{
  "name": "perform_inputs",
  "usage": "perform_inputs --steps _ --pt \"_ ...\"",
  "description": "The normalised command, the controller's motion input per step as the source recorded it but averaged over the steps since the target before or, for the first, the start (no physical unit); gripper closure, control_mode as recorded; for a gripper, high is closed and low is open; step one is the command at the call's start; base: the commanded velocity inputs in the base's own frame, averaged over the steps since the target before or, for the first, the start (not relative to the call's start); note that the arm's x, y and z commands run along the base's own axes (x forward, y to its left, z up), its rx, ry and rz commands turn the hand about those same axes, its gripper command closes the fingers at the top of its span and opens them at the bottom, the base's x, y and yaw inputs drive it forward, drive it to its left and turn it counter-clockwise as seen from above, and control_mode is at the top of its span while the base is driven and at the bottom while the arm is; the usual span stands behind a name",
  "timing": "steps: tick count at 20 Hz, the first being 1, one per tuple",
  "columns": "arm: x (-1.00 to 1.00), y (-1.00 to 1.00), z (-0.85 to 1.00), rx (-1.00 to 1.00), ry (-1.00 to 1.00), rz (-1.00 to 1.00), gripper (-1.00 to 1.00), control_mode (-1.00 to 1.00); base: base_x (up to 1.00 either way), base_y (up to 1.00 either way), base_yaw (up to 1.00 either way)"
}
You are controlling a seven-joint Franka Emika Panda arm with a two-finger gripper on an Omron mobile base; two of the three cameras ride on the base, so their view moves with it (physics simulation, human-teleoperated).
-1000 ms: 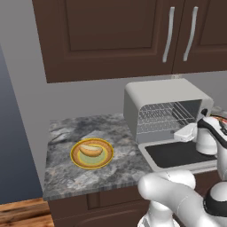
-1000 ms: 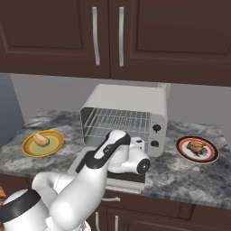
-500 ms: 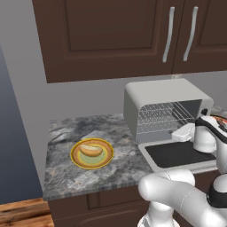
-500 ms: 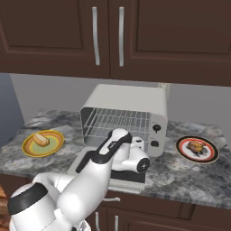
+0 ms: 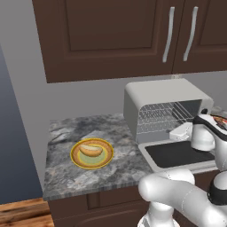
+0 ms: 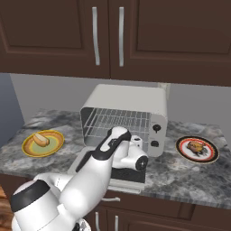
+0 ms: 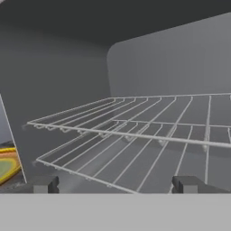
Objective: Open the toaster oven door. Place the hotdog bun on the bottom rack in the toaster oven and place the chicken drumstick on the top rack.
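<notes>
One toaster oven (image 6: 124, 115) stands on the grey stone counter (image 5: 71, 168) under the dark wall cabinets (image 6: 108, 36), its back near the wall. Its single door (image 5: 177, 154) is folded down flat toward the robot, dark glass facing up. Inside are two wire shelves: the top rack (image 7: 149, 118) and, just under it, the bottom rack (image 7: 113, 158); both are bare.

There are two plates. The yellow plate (image 5: 76, 160) sits well to the left of the oven with one hotdog bun (image 5: 90, 150) lying on it. The dark-rimmed plate (image 6: 182, 151) sits to the right of the oven and carries one chicken drumstick (image 6: 196, 146), small and hard to make out in detail. The two dark knobs (image 6: 156, 136) show on the oven's right front panel.

The gripper (image 7: 115, 184) hovers over the lowered door, aimed into the oven mouth. Its two fingertips (image 7: 41, 184) are spread as wide as they go, with nothing between them. Bare counter lies between the yellow plate and the oven, and more in front of the right plate.

In the right base view the arm covers much of the door and the oven's lower front. In the left base view the right plate is nearly all hidden behind the wrist. In the hand view the yellow plate is cut off at the left edge.
</notes>
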Motion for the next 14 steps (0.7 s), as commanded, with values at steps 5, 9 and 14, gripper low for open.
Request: perform_inputs --steps 5,9,14 --pt "0.10 0.04 0.00 0.00 0.00 0.00 -1.00 -1.00 0.00 0.00 0.00" --pt "0.18 0.00 0.00 0.00 0.00 0.00 -1.00 -1.00 0.00 0.00 0.00" --pt "0.17 0.00 -0.02 0.00 0.00 0.00 -1.00 -1.00 0.00 0.00 0.00"
